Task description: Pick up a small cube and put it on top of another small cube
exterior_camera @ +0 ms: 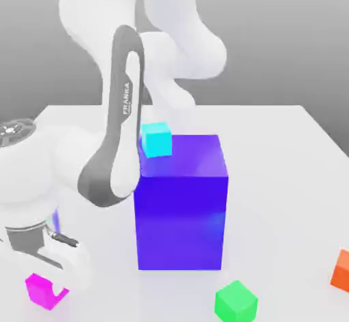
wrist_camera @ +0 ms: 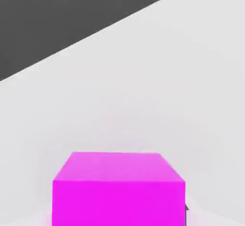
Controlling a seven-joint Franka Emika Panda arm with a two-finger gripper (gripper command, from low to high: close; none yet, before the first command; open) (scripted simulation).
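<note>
- Magenta cube [exterior_camera: 42,290] is sitting on the white desk [exterior_camera: 286,177] at the exterior view's lower left, close under the robot's hand [exterior_camera: 48,249] — in the hand view the magenta cube [wrist_camera: 118,189] is lying right in front of the camera.
- Whether the fingers are apart or together I cannot tell.
- Being a cube, it is offering no long axis; faces are flat, matte and plain.
- Likely targets are lying apart: a green cube [exterior_camera: 236,301] on the desk, a cyan cube [exterior_camera: 157,139] perching on the big blue-violet block [exterior_camera: 181,201].
- An orange cube [exterior_camera: 341,270] is resting at the right edge.
</note>
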